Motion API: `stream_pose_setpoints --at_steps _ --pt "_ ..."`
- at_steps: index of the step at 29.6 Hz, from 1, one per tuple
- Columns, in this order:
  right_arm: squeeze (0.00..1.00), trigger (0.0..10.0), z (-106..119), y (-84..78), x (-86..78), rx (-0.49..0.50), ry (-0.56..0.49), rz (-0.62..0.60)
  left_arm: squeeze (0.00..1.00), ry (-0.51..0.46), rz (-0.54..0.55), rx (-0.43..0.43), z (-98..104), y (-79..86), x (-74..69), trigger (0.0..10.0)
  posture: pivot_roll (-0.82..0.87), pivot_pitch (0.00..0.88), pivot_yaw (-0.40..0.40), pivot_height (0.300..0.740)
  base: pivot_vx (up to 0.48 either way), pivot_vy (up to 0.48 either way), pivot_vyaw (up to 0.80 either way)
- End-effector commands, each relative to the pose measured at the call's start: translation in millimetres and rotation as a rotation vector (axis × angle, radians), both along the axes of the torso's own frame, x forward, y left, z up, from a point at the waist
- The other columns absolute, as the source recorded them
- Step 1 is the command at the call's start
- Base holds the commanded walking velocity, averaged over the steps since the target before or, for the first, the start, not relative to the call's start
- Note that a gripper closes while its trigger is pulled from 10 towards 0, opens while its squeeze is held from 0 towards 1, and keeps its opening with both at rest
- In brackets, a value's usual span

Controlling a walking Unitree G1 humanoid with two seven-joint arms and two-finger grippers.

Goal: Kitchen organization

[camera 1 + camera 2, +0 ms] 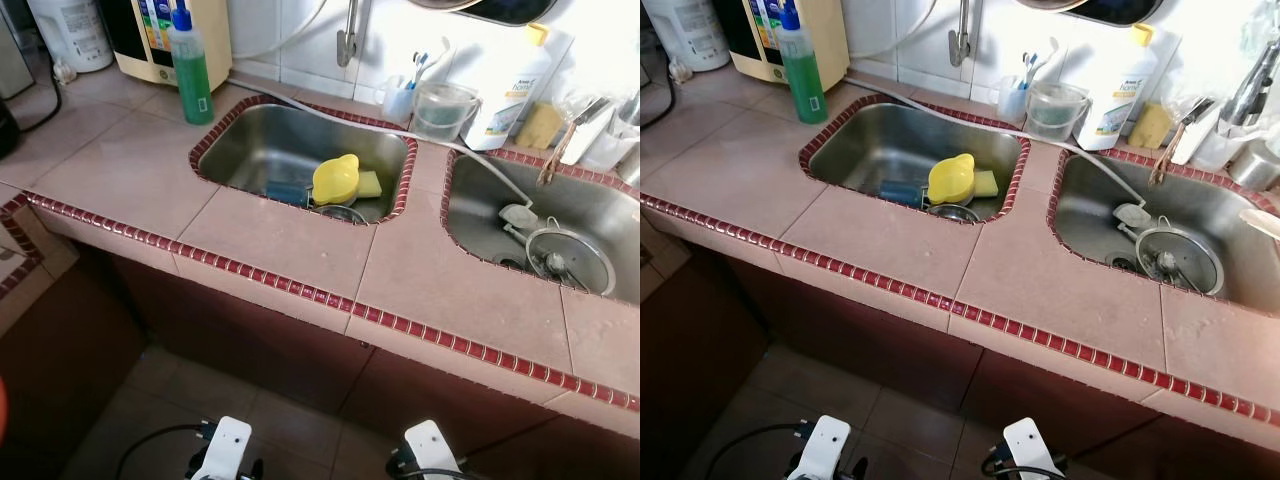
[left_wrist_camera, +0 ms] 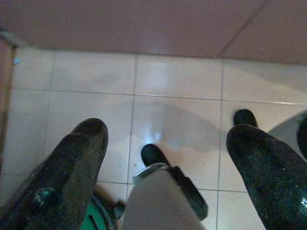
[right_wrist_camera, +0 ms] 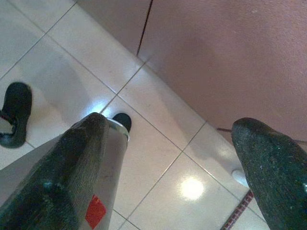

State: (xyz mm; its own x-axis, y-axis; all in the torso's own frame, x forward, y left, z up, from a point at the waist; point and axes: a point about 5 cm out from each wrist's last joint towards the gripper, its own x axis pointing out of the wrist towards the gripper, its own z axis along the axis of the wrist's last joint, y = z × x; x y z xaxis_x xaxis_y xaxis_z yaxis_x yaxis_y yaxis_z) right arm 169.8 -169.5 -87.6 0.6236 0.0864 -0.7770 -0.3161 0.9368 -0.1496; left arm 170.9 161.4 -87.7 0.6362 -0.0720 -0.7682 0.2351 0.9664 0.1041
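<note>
A pink-tiled kitchen table [image 1: 140,170] edged with a band of small dark-red tiles is seen from above, backed by a white tiled wall. Two stainless-steel sinks are set into it: a left sink [image 1: 250,140] and a right sink [image 1: 590,215], each rimmed in the same red tile. Between the sinks and the front edge a broad strip of bare pink tile is left open, and more bare surface is spread to the left of the left sink. Below the front edge dark cabinet fronts [image 1: 250,340] are seen, with brown floor tiles [image 1: 170,400] at their foot.

In the left sink a yellow plastic jug-shaped cup [image 1: 335,180] is lying beside a yellow sponge [image 1: 368,184], close to the round metal drain. In the right sink a round metal strainer lid [image 1: 568,260] is resting on the bottom, and a thin white hose [image 1: 470,152] is run across the divider into it. Along the back, a green bottle of liquid with a blue cap [image 1: 190,65], a clear plastic tub [image 1: 443,108] and a white bottle with a yellow cap [image 1: 510,85] are stood near the wall.

Both arms are held low in front of the cabinets. The left tool [image 2: 165,143] is seen with its fingers spread apart above pale floor tiles, nothing between them. The right tool [image 3: 168,129] is likewise spread wide and empty, over the floor beside a cabinet front.
</note>
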Motion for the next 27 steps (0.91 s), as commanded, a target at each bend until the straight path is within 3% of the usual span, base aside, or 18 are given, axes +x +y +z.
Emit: stream_pose_setpoints --at_steps 1,11,17,27 --pt "0.0 10.0 -2.6 -5.2 -6.2 -0.005 0.018 -0.049 0.0 0.026 0.045 -0.006 -2.3 6.0 -4.6 10.0 -0.17 0.037 -0.058 0.74 0.0 0.0 0.0" --pt "0.0 10.0 -4.9 -12.4 -12.8 0.012 0.025 -0.183 0.0 0.018 0.114 -0.008 1.0 23.5 -0.1 10.0 -0.19 0.0 -0.019 0.74 0.0 0.0 0.0" --pt "0.0 10.0 -6.7 -12.4 -15.6 -0.001 0.047 -0.192 0.0 0.011 0.096 0.002 3.8 19.6 8.0 10.0 -0.19 0.0 -0.005 0.74 0.0 0.0 0.0" --pt "0.0 10.0 -7.6 -9.6 -15.5 -0.01 0.064 -0.181 0.0 0.025 0.066 -0.01 1.9 8.5 7.0 10.0 -0.19 0.0 -0.015 0.74 0.0 0.0 0.0"
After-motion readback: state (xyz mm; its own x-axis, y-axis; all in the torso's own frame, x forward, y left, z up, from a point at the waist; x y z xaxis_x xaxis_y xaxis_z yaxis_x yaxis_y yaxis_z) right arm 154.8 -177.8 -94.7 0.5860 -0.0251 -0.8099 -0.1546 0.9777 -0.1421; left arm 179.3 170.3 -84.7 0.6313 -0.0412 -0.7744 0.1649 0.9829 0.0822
